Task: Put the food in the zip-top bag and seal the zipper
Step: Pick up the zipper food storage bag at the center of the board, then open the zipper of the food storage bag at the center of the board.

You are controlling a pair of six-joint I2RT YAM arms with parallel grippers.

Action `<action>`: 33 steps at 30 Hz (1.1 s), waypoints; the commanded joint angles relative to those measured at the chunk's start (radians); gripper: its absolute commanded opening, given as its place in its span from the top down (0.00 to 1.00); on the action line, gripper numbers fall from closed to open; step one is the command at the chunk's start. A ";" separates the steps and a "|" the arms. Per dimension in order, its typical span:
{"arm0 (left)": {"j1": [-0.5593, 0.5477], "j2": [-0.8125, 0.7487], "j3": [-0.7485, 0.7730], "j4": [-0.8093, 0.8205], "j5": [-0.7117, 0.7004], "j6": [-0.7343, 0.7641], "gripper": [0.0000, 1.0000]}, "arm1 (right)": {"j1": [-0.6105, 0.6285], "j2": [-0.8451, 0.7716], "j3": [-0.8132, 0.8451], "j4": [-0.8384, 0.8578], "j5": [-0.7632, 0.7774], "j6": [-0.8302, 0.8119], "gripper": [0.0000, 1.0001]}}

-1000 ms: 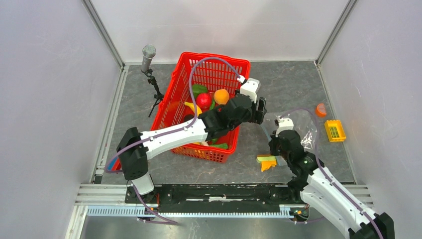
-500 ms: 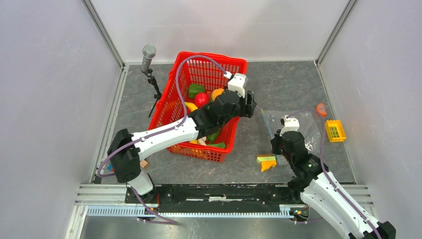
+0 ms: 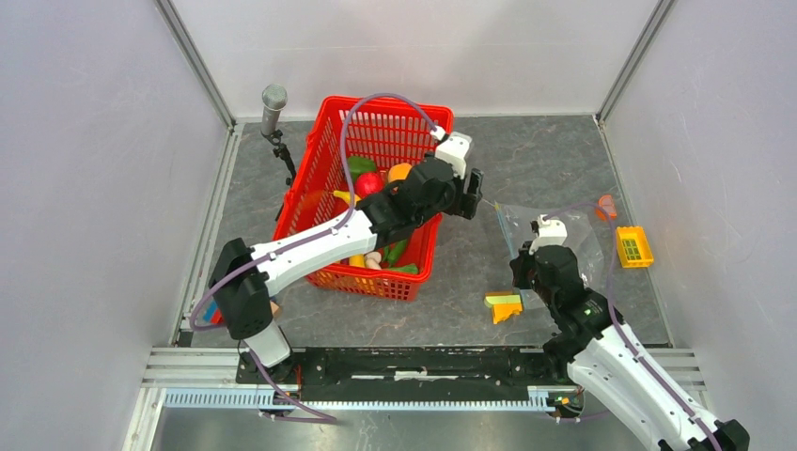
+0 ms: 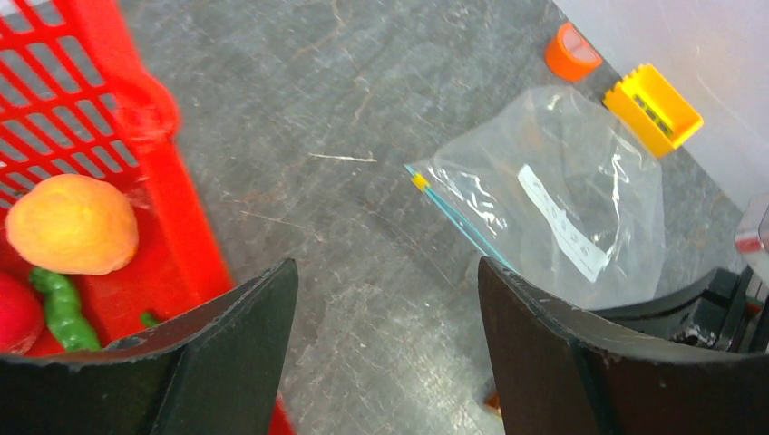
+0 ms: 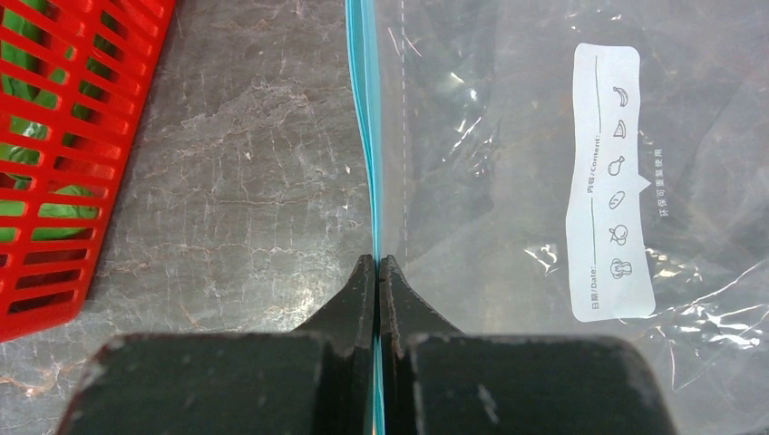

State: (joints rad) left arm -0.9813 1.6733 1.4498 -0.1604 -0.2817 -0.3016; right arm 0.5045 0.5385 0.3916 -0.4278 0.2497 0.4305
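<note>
The food lies in the red basket (image 3: 315, 169): an orange (image 3: 399, 172), a red apple (image 3: 368, 183), green peppers (image 3: 358, 164) and a banana (image 3: 343, 197). The left wrist view shows the orange (image 4: 73, 224) inside the basket wall (image 4: 172, 208). The clear zip-top bag (image 3: 569, 240) lies flat to the right of the basket, and I see nothing inside it (image 4: 562, 208). My left gripper (image 3: 473, 193) hovers open and empty (image 4: 385, 299) between basket and bag. My right gripper (image 5: 376, 265) is shut on the middle of the blue zipper (image 5: 365, 136).
A microphone on a small stand (image 3: 273, 99) is left of the basket. A yellow-green-orange block stack (image 3: 504, 306) sits beside my right arm. A small yellow crate (image 3: 632, 246) and an orange piece (image 3: 606, 204) lie by the right wall.
My left arm has drawn back to the left, away from the bag. The red basket and the microphone have shifted left with it. The right gripper has kept its hold.
</note>
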 commanded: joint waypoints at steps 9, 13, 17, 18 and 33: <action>-0.061 -0.011 -0.039 -0.011 0.201 -0.137 0.27 | 0.005 -0.105 0.109 0.022 0.038 0.033 1.00; -0.062 -0.028 -0.074 0.059 0.248 -0.199 0.31 | 0.005 -0.134 0.128 0.003 0.036 0.049 1.00; -0.065 0.000 -0.058 0.070 0.263 -0.239 0.32 | 0.004 -0.167 0.129 0.009 0.011 0.063 1.00; -0.068 0.004 -0.061 0.086 0.267 -0.250 0.30 | 0.004 -0.175 0.126 0.014 0.001 0.064 1.00; -0.098 0.133 0.076 0.081 0.158 -0.339 0.27 | 0.005 -0.251 0.080 0.012 -0.062 0.032 1.00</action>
State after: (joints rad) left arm -1.0714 1.7893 1.4654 -0.0807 -0.0662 -0.5610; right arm 0.5041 0.2993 0.4789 -0.4347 0.2066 0.4740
